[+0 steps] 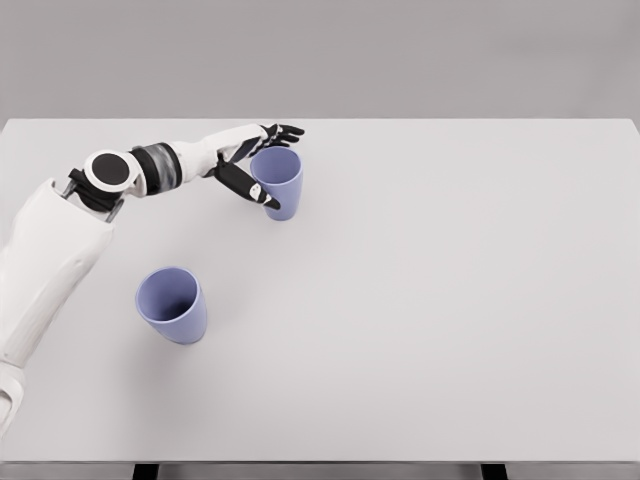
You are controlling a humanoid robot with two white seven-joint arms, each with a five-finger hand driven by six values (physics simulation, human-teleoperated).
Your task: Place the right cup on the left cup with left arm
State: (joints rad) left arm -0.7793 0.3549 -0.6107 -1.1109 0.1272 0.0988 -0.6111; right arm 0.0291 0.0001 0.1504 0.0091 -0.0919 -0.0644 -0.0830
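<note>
— Now, where are we?

— My left robot hand (262, 165) is around the right cup (278, 183) at the bench's (450, 300) far side, thumb across its front, fingers behind the rim. It looks clamped, though contact is hard to confirm.

— And next?

— I'd firm the grip, lift straight, then carry it over the left cup (172, 305).

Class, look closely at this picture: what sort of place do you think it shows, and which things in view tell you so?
Probably a bare simulated test bench, not a real room. A plain white table fills the view against a blank grey backdrop. Only two blue cups stand on it, the far cup at the left hand and the near cup.
</note>
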